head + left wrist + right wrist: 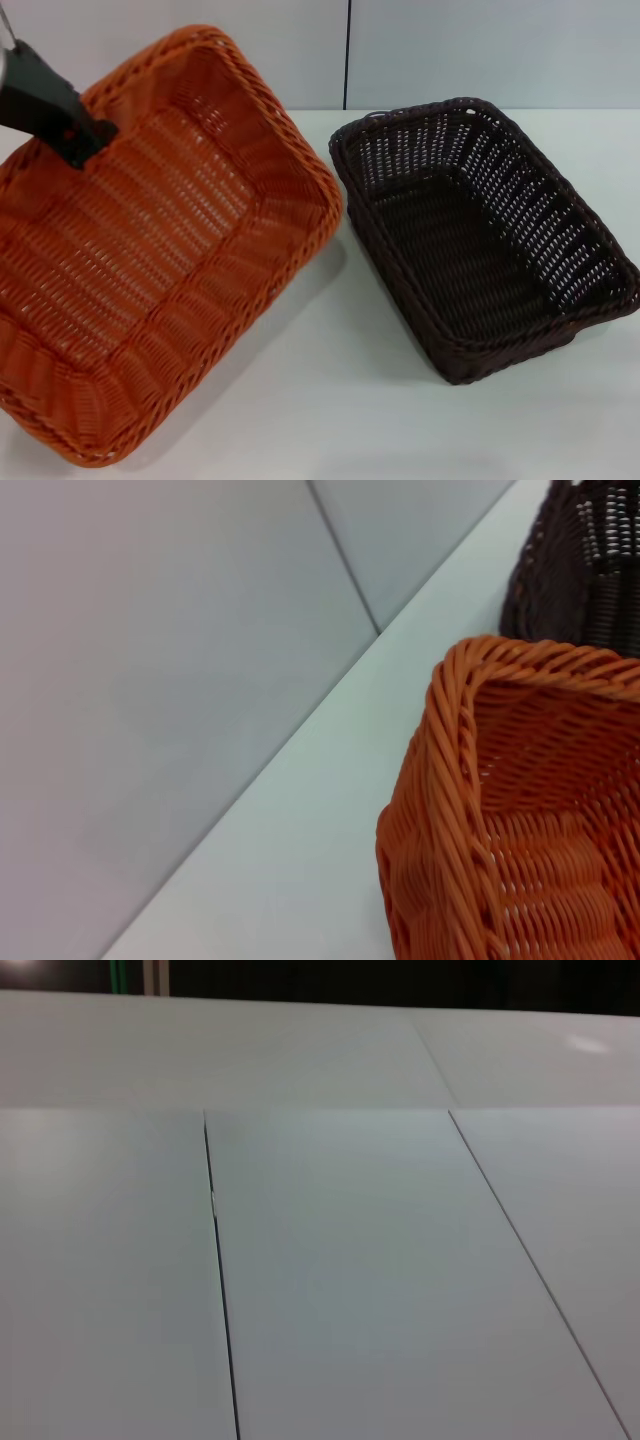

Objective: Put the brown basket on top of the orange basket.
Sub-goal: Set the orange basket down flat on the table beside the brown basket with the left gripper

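The orange basket (160,250) fills the left of the head view, tilted and raised off the white table (350,400), throwing a shadow beneath its right side. My left gripper (85,140), black, comes in from the upper left and is shut on the basket's far-left rim. The left wrist view shows a corner of the orange basket (520,820) close up, with the brown basket (570,570) just behind it. The brown basket (480,230) rests empty on the table at the right, a narrow gap from the orange one. My right gripper is out of view.
A pale wall (450,50) with a dark vertical seam stands behind the table. The right wrist view shows only pale flat panels (330,1260) with thin seams.
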